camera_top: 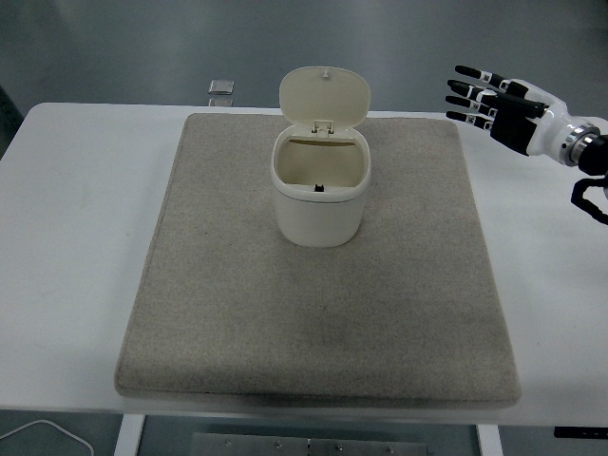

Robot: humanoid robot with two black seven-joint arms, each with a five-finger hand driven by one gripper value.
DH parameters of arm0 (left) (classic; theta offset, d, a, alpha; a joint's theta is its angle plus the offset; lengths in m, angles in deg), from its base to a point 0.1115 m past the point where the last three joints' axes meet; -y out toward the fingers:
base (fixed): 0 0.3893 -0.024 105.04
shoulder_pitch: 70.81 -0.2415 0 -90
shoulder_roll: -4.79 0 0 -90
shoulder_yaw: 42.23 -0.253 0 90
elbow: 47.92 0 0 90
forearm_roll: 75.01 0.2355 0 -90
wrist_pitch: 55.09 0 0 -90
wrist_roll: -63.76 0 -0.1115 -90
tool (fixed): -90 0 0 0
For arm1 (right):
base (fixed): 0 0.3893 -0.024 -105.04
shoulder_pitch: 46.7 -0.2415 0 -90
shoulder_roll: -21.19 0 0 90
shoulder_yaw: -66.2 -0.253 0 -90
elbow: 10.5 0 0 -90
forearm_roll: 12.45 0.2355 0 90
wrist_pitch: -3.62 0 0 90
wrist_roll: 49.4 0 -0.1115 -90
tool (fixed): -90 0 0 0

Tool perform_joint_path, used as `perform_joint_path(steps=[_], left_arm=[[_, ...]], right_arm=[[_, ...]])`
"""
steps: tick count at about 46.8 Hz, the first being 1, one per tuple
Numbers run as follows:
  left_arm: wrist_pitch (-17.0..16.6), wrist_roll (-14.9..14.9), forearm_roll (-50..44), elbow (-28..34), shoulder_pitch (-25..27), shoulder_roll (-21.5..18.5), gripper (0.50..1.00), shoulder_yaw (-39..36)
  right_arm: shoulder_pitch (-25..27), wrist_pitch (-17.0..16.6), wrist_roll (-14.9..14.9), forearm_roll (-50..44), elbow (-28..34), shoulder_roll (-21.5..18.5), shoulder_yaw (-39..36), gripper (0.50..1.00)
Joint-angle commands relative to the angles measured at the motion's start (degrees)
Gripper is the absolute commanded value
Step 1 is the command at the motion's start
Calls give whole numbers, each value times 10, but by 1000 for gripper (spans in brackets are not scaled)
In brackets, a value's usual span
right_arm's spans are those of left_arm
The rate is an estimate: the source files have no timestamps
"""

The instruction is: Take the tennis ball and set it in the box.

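Note:
A cream box with its hinged lid standing up open sits on the beige mat, toward the mat's far middle. No tennis ball shows anywhere; the box's inside is mostly hidden from this angle. My right hand hovers at the far right, past the mat's right corner and well clear of the box, its fingers spread and empty. The left arm is out of the picture.
A small clear square object shows just past the white table's far edge, beyond the mat's far left corner. A white cable curls below the table's near left edge.

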Motion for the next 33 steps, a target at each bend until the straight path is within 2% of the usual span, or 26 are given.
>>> perform_joint_path(steps=[1, 5, 11, 15, 17, 18, 19, 20, 33], left_arm=[[0, 0, 0, 0, 0, 0, 990, 0], [0, 0, 0, 0, 0, 0, 990, 0], [0, 0, 0, 0, 0, 0, 992, 0], [0, 0, 0, 0, 0, 0, 992, 0], [0, 0, 0, 0, 0, 0, 992, 0], [0, 0, 0, 0, 0, 0, 990, 0], [0, 0, 0, 0, 0, 0, 992, 0], [0, 0, 0, 0, 0, 0, 992, 0], [0, 0, 0, 0, 0, 0, 992, 0]], right_arm=[[1, 14, 0, 40, 20, -6, -18, 858], [1, 36, 0, 63, 33, -20, -30, 858], [12, 88, 6, 61, 52, -42, -35, 858], [18, 107, 8, 58, 67, -52, -36, 860], [19, 108, 10, 59, 71, -53, -37, 864], [19, 108, 12, 58, 72, -53, -37, 884], [19, 108, 14, 58, 72, -53, -37, 927], [19, 108, 17, 58, 72, -53, -37, 934], [20, 103, 20, 56, 75, -61, -53, 934]])
